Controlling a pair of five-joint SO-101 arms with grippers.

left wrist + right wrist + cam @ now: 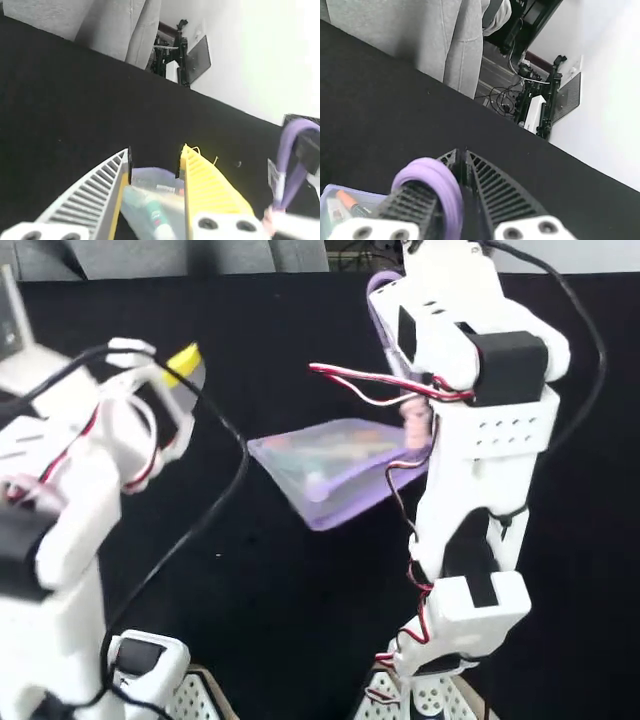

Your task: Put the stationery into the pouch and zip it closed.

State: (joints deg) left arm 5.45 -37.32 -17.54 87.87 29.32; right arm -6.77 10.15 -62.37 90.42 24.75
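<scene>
Your right gripper [462, 156] clamps purple loop [427, 175]; pouch [335, 465] mid-frame in high view, long axis left-right. Your left gripper [154, 155], fingers apart, sits upper left, not touching.

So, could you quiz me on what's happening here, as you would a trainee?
1. True or false: the right gripper is shut on the strap of the pouch.
2. What colour is the table? A white, B black, C green.
3. Fill in: the left gripper stands ___ (open or shut).

Key: 1 true; 2 B; 3 open.
</scene>
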